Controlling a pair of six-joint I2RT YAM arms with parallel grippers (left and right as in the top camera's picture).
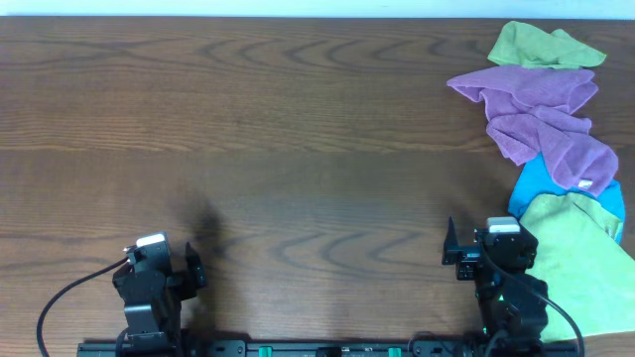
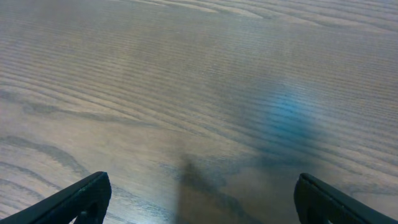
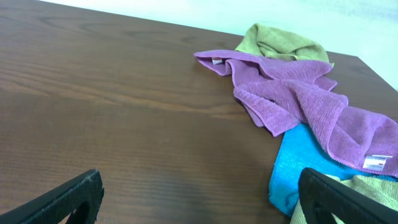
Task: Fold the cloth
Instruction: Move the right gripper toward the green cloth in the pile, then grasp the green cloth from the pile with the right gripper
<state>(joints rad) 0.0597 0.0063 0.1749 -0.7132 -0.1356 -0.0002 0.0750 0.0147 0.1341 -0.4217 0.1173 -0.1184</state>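
A pile of cloths lies at the table's right side. A crumpled purple cloth [image 1: 544, 117] lies on top, also in the right wrist view [image 3: 298, 99]. A green cloth [image 1: 541, 45] is behind it. A blue cloth [image 1: 541, 188] lies under it, with a light green cloth [image 1: 580, 263] at the near right. My right gripper [image 3: 199, 196] is open and empty above bare wood, left of the blue cloth [image 3: 298, 168]. My left gripper [image 2: 199, 199] is open and empty over bare table at the near left.
The wooden table [image 1: 248, 139] stretches left of the pile. Both arm bases sit at the near edge, the left arm [image 1: 154, 283] and the right arm [image 1: 501, 263]. The light green cloth hangs near the table's right edge.
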